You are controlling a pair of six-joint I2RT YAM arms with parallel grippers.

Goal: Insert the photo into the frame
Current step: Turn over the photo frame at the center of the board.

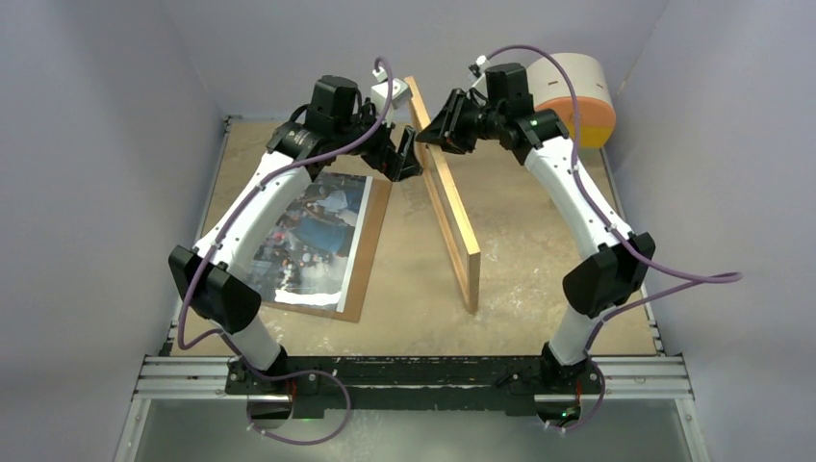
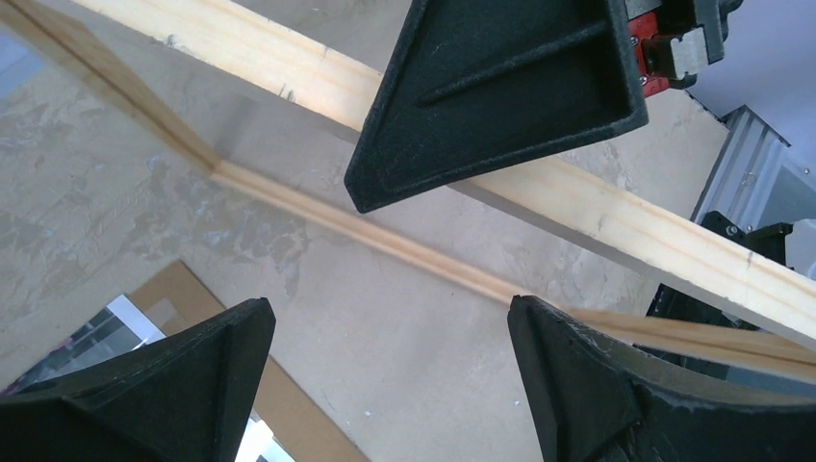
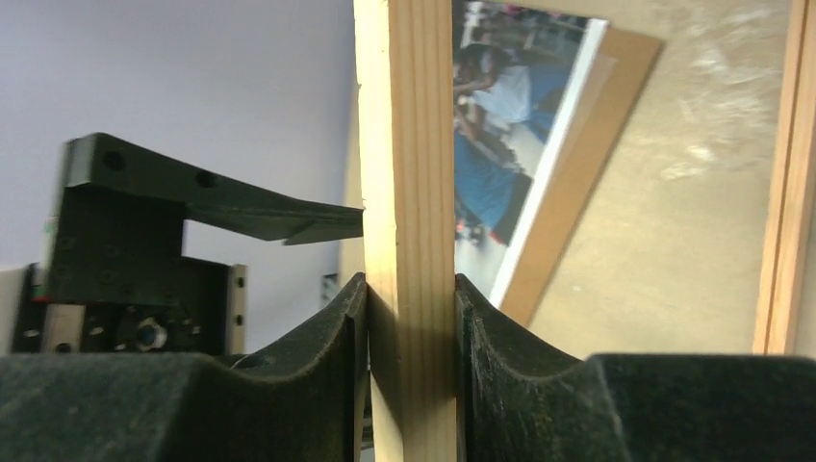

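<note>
At the middle of the table (image 1: 539, 241), the frame (image 1: 450, 207) stands on its long edge, running from 12 o'clock toward 6 o'clock. The right gripper (image 1: 430, 125) comes in from 1 o'clock and pinches the upper moulding at the far end. In the right wrist view its jaws are closed partway, one finger (image 3: 318, 375) pressed to each face of the light wood (image 3: 409, 192).

The left gripper (image 1: 406, 160) sits on the 9 o'clock side of the frame, just beside that same far end. Its jaws are spread wide with nothing between them. In the left wrist view both fingers (image 2: 192, 385) show bare table in the gap. One fingertip (image 3: 327, 223) reaches right up to the moulding; whether it touches cannot be told.

The photo (image 1: 310, 236) lies flat, picture side up, at 9 o'clock, well apart from the frame. It rests on a brown backing panel (image 1: 370, 250) whose edge shows along its right side. An orange and white cylinder (image 1: 577, 96) stands at 1 o'clock.
</note>
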